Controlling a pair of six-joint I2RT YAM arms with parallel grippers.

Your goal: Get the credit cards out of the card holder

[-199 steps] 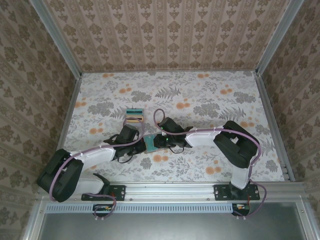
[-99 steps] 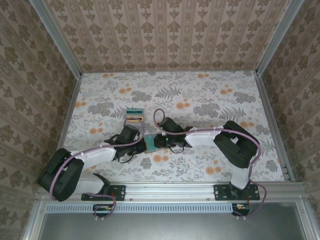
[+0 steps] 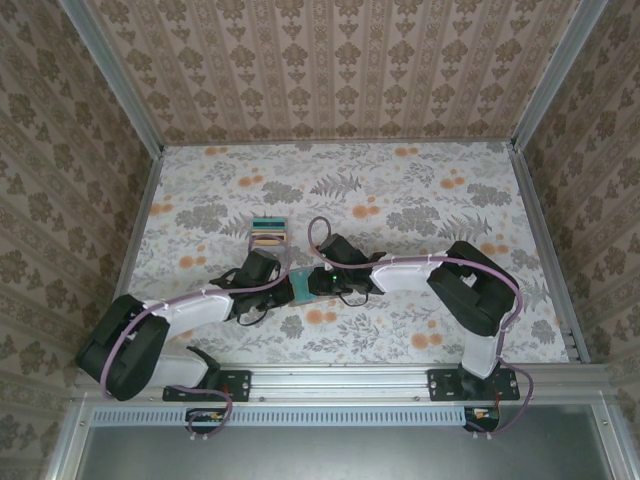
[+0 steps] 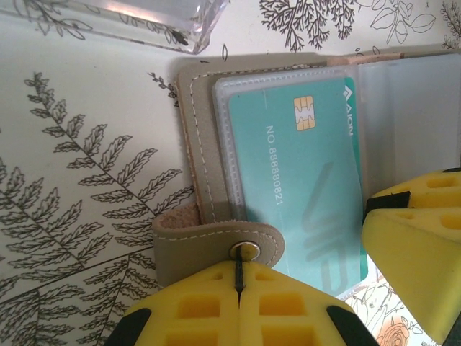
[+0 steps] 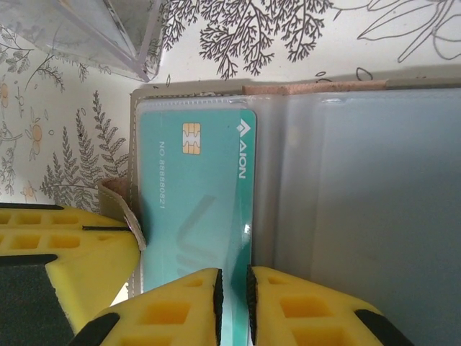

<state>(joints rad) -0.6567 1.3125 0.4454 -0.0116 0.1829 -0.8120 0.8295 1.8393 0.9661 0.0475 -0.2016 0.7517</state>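
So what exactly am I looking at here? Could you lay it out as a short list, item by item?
setting: flower-patterned table
card holder: lying open, clear sleeves showing
teal card: in a clear sleeve, chip side up, not yet out
left tool: closed on the holder's snap tab
right tool: part open at the card's near edge
nearby: striped card stack, on the table beyond the holder
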